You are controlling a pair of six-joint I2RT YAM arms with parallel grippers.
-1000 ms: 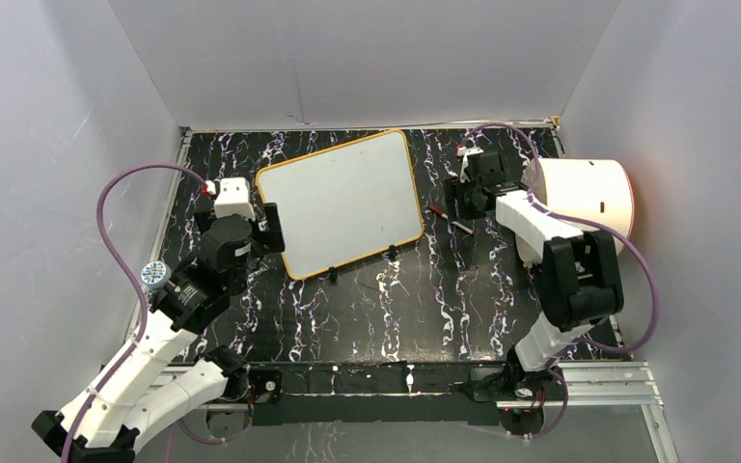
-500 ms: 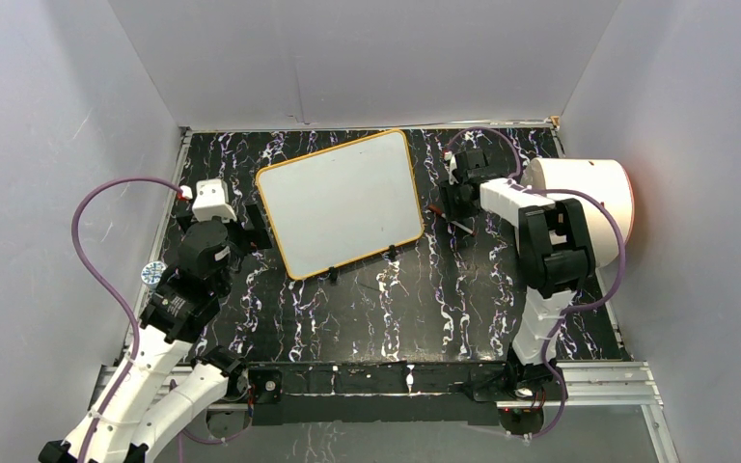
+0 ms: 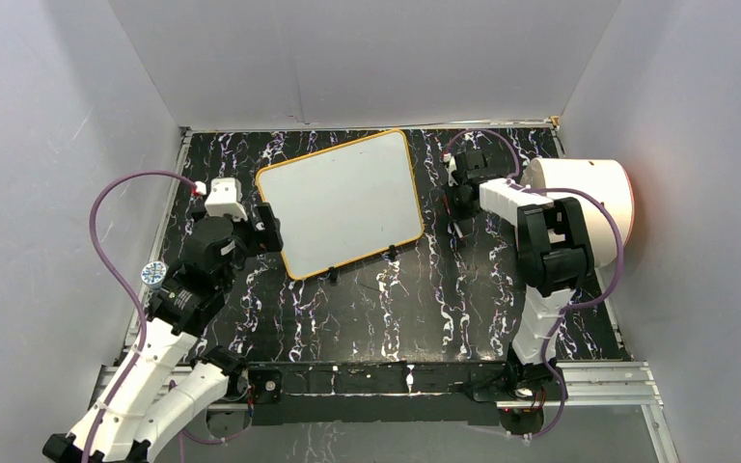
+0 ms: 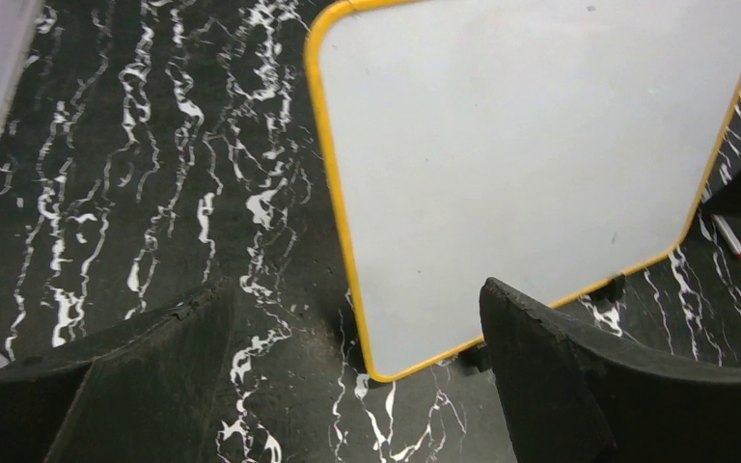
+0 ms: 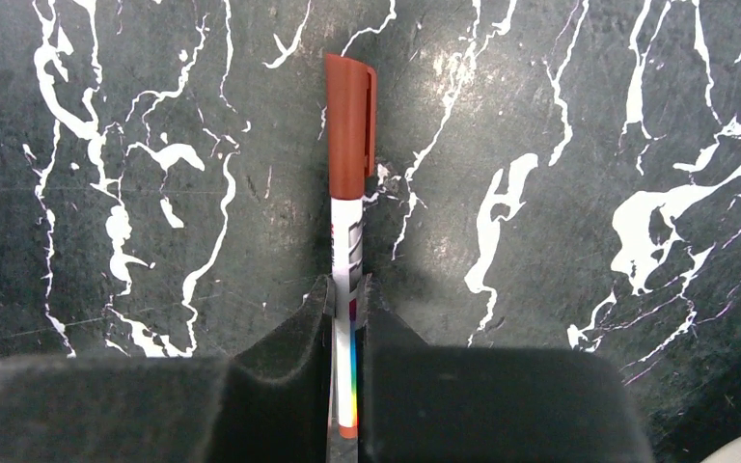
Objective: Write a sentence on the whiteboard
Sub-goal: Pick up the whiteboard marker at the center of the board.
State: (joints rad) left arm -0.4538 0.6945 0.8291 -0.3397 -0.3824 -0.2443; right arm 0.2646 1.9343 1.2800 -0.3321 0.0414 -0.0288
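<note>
The whiteboard (image 3: 343, 201) lies flat on the black marbled table, white with an orange-yellow rim, blank; the left wrist view shows its near corner (image 4: 531, 145). My left gripper (image 3: 268, 228) hovers at the board's left edge, open, with the corner of the board between its wide-spread fingers (image 4: 357, 294) and nothing held. To the right of the board, my right gripper (image 3: 459, 201) points down at the table. In the right wrist view it is shut (image 5: 347, 289) on a white marker (image 5: 348, 227) with a red-brown cap, which lies along the table pointing away from the fingers.
A big white cylinder (image 3: 587, 193) lies on its side at the table's right edge, close behind the right arm. Small black clips (image 3: 333, 275) stick out from the board's near rim. Grey walls enclose the table on three sides.
The right gripper has closed on the marker, and its arm has drawn in toward the board. The left gripper swung left, then came back to the board's left edge, still open.
</note>
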